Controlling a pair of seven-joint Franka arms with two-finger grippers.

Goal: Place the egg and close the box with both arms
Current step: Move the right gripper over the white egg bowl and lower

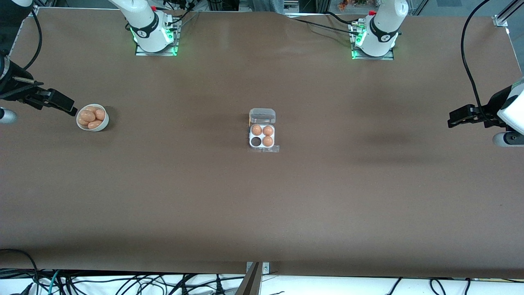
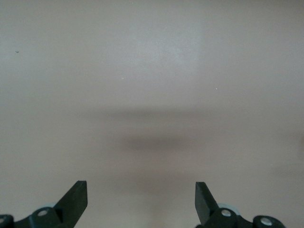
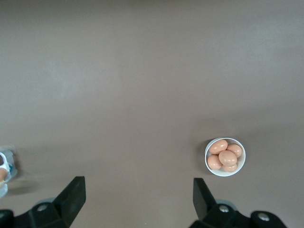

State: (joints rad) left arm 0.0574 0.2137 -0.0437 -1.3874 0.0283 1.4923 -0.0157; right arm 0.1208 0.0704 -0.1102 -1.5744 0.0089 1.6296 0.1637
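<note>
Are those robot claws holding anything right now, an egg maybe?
No, nothing is held. The left gripper hangs open over bare table, and the right gripper hangs open near the bowl of eggs.

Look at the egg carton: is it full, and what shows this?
Not full. The box holds three eggs; one cell shows dark and empty.
</note>
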